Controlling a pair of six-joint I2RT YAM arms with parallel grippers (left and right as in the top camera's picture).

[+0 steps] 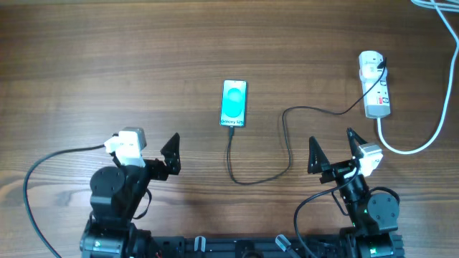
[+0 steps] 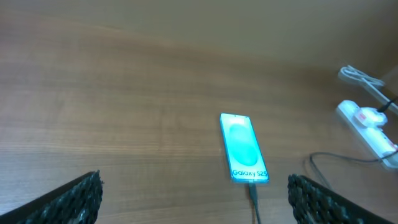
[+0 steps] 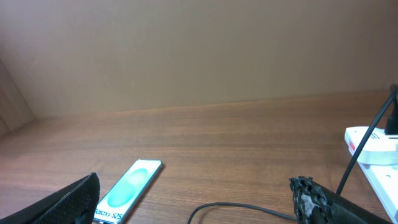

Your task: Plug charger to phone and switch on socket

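The phone (image 1: pixel 234 104) lies flat mid-table, cyan screen up, white text band at its near end; it also shows in the left wrist view (image 2: pixel 244 148) and the right wrist view (image 3: pixel 129 183). The charger (image 1: pixel 287 147), a thin black cable, runs from the phone's near end in a loop to its black plug in the socket (image 1: pixel 374 84), a white power strip at the far right. The cable tip sits at the phone's port (image 2: pixel 252 190). My left gripper (image 1: pixel 171 155) and right gripper (image 1: pixel 331 154) are open and empty, near the front edge, apart from everything.
A thick white cord (image 1: pixel 423 147) curves from the socket's near end to the right and up past the table's far right corner. The socket also shows at the right edge of the left wrist view (image 2: pixel 368 127) and the right wrist view (image 3: pixel 376 146).
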